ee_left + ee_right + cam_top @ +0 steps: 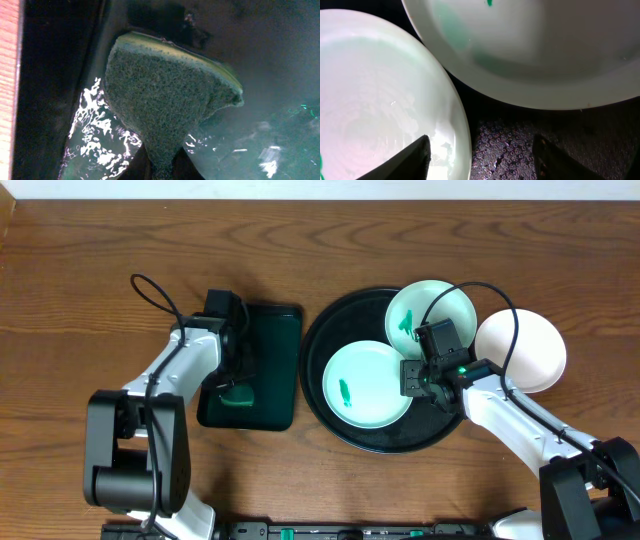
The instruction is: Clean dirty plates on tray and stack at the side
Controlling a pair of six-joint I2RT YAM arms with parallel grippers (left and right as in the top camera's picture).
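Tray (372, 442), black and round, directly beneath right gripper (415, 377); jaws roughly half open, holding nothing, straddling near plate's edge. Smeared plate (365, 385) lying flat at its left finger (415, 157). Second smeared plate (430, 315) just ahead, leaning on the rim. Third plate (520, 350) off the tray, on the gripper's opposite side. Left gripper (232, 383) pinched tight on green sponge (165, 95), above dark green tray (270, 340).

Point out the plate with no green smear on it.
The white plate lying on the table right of the black tray, outside it. The two plates on the tray each carry green smears.
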